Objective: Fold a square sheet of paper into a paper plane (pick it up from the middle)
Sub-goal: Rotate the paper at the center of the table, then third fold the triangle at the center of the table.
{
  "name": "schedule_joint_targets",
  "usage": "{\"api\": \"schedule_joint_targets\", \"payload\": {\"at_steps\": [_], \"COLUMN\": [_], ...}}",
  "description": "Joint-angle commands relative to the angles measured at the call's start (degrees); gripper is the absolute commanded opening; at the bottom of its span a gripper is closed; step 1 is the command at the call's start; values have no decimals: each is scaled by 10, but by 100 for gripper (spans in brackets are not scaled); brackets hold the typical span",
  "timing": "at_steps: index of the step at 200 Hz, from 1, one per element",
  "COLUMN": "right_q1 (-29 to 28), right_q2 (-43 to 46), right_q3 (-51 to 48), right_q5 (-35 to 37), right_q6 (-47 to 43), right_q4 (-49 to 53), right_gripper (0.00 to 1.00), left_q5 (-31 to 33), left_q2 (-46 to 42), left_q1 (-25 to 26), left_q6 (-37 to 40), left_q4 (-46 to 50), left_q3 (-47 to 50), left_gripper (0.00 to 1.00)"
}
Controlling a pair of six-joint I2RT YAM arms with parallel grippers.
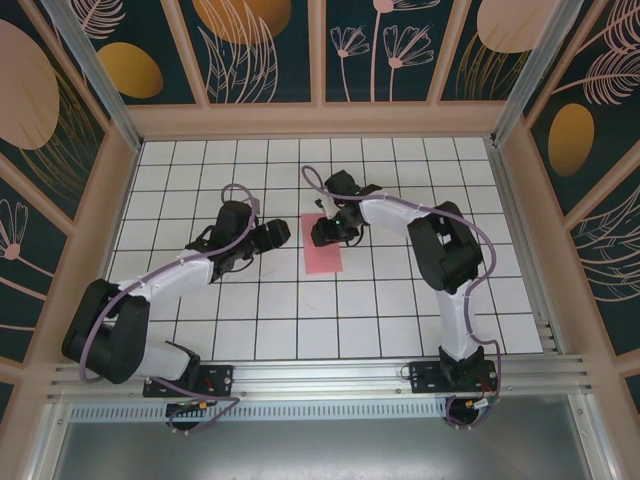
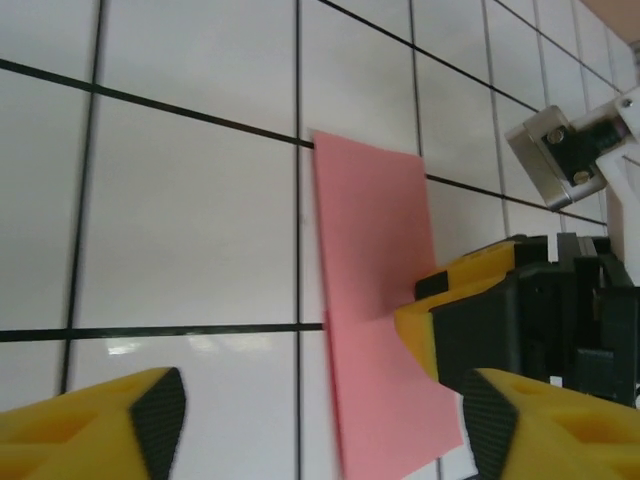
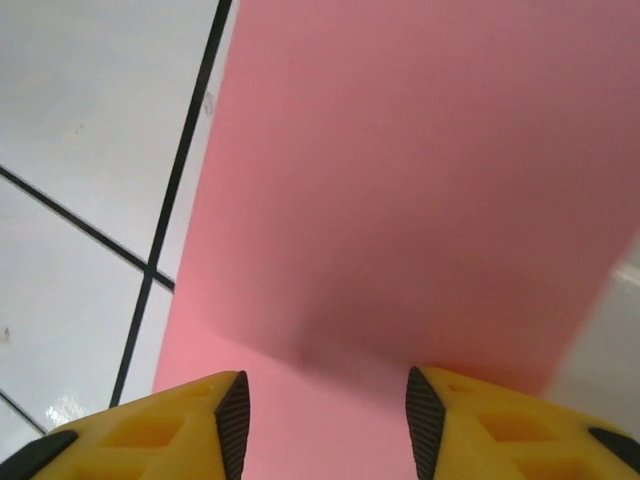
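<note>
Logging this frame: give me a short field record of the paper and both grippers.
paper: pink, oblong, flat on the table
left gripper: open, left of the paper, not holding it
right gripper: open, fingers low over the paper's far part; contact cannot be told
fold: no point or wings formed yet

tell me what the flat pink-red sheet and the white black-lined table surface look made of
Flat pink-red sheet: probably thin matte paper. It lies flat with crisp edges and shows no shine.
White black-lined table surface: looks like glossy tile or printed laminate. Light glints off it, but which one is unclear.
</note>
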State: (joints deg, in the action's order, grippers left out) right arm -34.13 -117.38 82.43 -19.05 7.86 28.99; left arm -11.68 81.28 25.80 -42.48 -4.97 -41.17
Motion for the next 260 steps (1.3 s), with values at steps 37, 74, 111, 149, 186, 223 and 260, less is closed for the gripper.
{"api": "schedule_joint_targets", "payload": {"at_steps": [37,74,111,149,186,223,260], "right_q1": [60,58,54,43,35,31,31], "right_q2": [205,253,240,225,207,196,182], "right_q3": [-200,-287,-310,-312,-306,-304,-302], "right_q5": [-37,-39,-56,-74,-75,-71,-78], "right_q6": [273,361,379,384,384,382,372], "right_q4": [-135,-172,-185,-207,-200,-190,-184], "right_gripper": [58,60,60,56,54,54,53], "left_q5": [-134,-122,-84,-83,-78,-61,-56], "left_q2": [95,159,214,250,283,298,308], "left_q1": [21,42,43,43,44,43,44], "left_q6": [-38,-38,-41,-64,-63,-69,-74], "left_q4": [-110,-84,-43,-55,-26,-4,6], "left_q3": [-49,-103,-142,-150,-167,-170,-166], "left_gripper": [42,34,28,21,18,17,17]}}
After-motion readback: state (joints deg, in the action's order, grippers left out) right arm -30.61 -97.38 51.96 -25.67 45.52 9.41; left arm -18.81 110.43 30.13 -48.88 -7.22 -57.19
